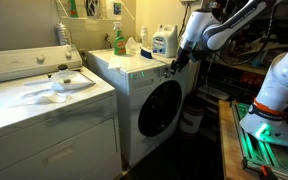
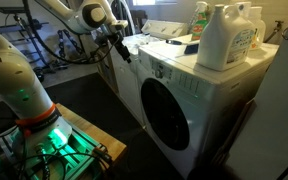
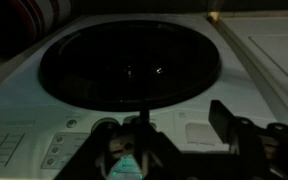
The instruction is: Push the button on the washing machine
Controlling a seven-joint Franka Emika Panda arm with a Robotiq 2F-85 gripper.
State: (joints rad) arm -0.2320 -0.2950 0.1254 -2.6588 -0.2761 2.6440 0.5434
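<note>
White washing machine (image 1: 131, 86), tool (image 1: 174, 65) at its top front edge, grip unclear, open floor (image 1: 199, 150) beside

Washing machine (image 2: 199, 95), jugs (image 2: 224, 38) on top, gripper (image 2: 123, 50) at its corner

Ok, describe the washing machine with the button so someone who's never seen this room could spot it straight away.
Two white machines stand side by side. The washing machine is the narrower boxy one nearest the robot arm, with bottles on top. Unlike the wider flat-topped neighbour, it has a large round dark-glass door on its front.
</note>
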